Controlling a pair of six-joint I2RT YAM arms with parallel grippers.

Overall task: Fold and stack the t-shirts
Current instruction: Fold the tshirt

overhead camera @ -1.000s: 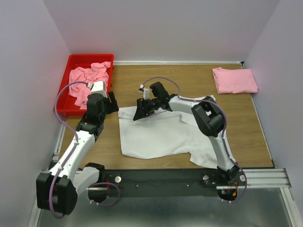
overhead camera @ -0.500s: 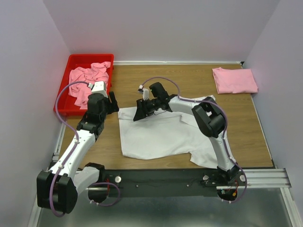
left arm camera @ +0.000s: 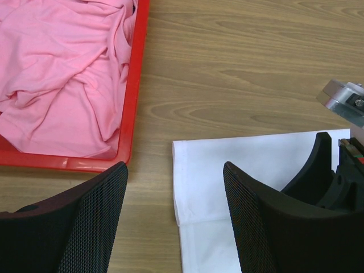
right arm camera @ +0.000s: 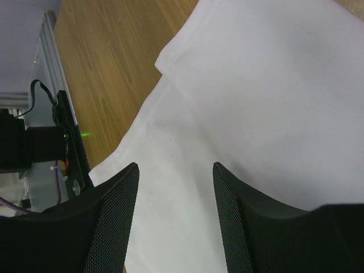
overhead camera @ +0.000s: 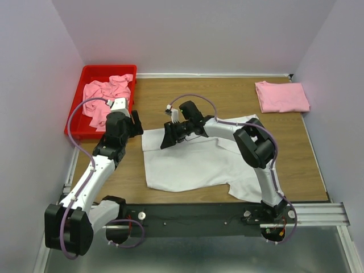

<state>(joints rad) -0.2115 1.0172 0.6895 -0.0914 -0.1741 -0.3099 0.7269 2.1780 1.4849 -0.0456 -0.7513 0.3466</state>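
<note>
The white t-shirt (overhead camera: 193, 165) lies spread on the middle of the wooden table (overhead camera: 227, 91), mostly flat, its near right part reaching towards the table's near edge and its far left corner under the right gripper (overhead camera: 169, 135). In the right wrist view that gripper's fingers (right arm camera: 114, 227) stand parted above the white cloth, where one hemmed layer overlaps another; nothing is pinched between them. The left gripper (overhead camera: 135, 122) hangs just beside the shirt's left edge, over the bare wood between shirt and red bin (overhead camera: 77, 122); its jaws are wide apart and hold nothing. The crumpled pink t-shirts (overhead camera: 105, 96) fill the bin at the far left corner, with the left arm's purple cable looping in front of them in the top view. A folded pink t-shirt (overhead camera: 281, 95) rests at the far right, well apart from the white one, near the right wall. The right arm reaches from its base at the near right diagonally across the white shirt, covering part of its right side. Walls close the table on the left, far and right sides, and a metal rail (overhead camera: 318, 213) runs along the near edge. Bare wood lies open along the far strip between the bin and the folded shirt, and to the near left of the white shirt.
</note>
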